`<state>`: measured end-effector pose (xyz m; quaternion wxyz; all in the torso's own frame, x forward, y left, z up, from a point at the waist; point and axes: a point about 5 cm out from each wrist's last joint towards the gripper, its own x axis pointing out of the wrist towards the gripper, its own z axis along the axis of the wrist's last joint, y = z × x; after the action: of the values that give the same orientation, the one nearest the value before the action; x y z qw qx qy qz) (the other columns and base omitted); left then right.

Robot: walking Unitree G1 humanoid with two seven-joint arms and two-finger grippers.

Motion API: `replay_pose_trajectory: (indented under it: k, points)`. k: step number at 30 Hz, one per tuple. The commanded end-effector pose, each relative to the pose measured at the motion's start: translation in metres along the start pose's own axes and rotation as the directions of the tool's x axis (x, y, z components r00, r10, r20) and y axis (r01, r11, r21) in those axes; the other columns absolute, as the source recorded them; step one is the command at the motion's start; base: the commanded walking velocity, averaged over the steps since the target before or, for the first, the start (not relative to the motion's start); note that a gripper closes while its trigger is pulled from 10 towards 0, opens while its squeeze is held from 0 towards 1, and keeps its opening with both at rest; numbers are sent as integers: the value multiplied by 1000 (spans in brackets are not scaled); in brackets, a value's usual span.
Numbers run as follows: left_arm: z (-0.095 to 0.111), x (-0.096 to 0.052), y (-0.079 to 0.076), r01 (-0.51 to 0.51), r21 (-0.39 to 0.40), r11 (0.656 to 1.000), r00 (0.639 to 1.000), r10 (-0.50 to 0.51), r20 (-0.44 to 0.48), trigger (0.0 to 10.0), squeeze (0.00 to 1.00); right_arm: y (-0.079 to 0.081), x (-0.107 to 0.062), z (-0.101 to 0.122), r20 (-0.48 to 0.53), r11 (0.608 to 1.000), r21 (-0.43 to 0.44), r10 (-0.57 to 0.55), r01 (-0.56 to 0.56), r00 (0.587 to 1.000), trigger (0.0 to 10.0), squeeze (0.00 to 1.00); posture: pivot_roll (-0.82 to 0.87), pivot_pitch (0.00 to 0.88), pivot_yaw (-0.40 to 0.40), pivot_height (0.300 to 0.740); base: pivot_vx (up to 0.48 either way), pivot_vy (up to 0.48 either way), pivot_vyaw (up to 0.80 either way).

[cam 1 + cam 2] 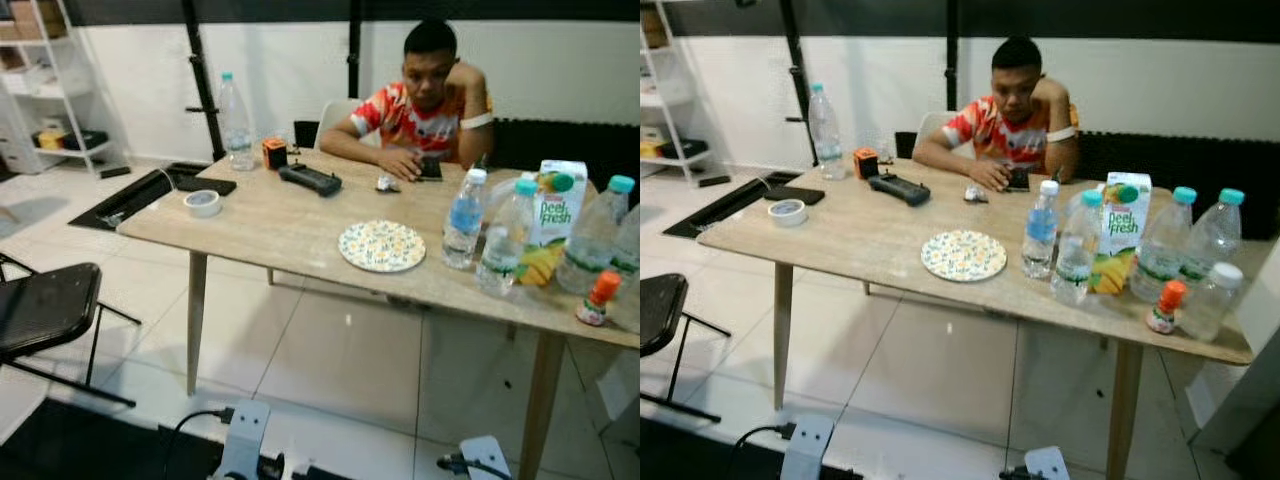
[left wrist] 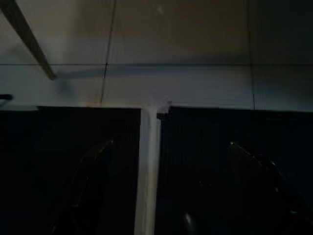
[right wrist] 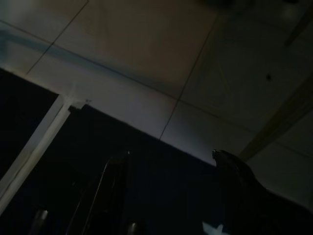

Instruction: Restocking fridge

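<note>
On the right end of the wooden table (image 1: 290, 225) stand several clear water bottles (image 1: 464, 218) with teal or white caps. Among them are a Peel Fresh juice carton (image 1: 556, 212) and a small orange-capped bottle (image 1: 597, 299). A patterned plate (image 1: 381, 246) lies near the table's middle. One tall water bottle (image 1: 235, 121) stands at the far left corner. Both arms hang low over the tiled floor, in front of the table. My left gripper (image 2: 171, 143) and my right gripper (image 3: 171, 153) are open, with nothing between the fingers.
A person in a patterned shirt (image 1: 428, 110) sits behind the table, leaning on it. A tape roll (image 1: 202, 203), a black handheld device (image 1: 310, 180) and an orange box (image 1: 274, 152) lie on the left half. A black chair (image 1: 45, 310) stands at left, and white shelves (image 1: 50, 90) at back left.
</note>
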<state>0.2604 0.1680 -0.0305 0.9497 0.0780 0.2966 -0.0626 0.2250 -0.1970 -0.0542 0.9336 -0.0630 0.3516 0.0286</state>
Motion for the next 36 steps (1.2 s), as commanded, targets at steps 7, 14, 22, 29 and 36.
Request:
replay_pose_trajectory:
  k: [7,14,22,29,36]
  points:
    - [-4,-1,4,-13,-6,1000,1000,13,-11,10000,0,3,-2,-6,-14,1000,12,5,-5,1000,10000,0,-53,46,45,740,0,0,0]
    - [-6,-2,3,-13,-8,1000,1000,13,-14,10000,0,5,-1,-6,-12,1000,12,10,-10,1000,10000,0,-49,46,44,740,0,0,0]
    - [-7,-2,3,-23,-15,1000,1000,23,-12,10000,0,8,-1,-7,-29,998,49,28,-27,999,10000,0,-42,35,40,740,0,0,-400]
    - [-3,-1,4,-27,-20,999,1000,27,-10,10000,0,10,2,-1,-21,999,45,28,-27,999,10000,0,-40,20,42,740,0,0,-800]
    - [-1,0,8,-46,-9,999,999,46,-16,10000,0,15,2,-1,-29,999,40,22,-21,999,10000,0,-35,6,48,740,0,0,-179]
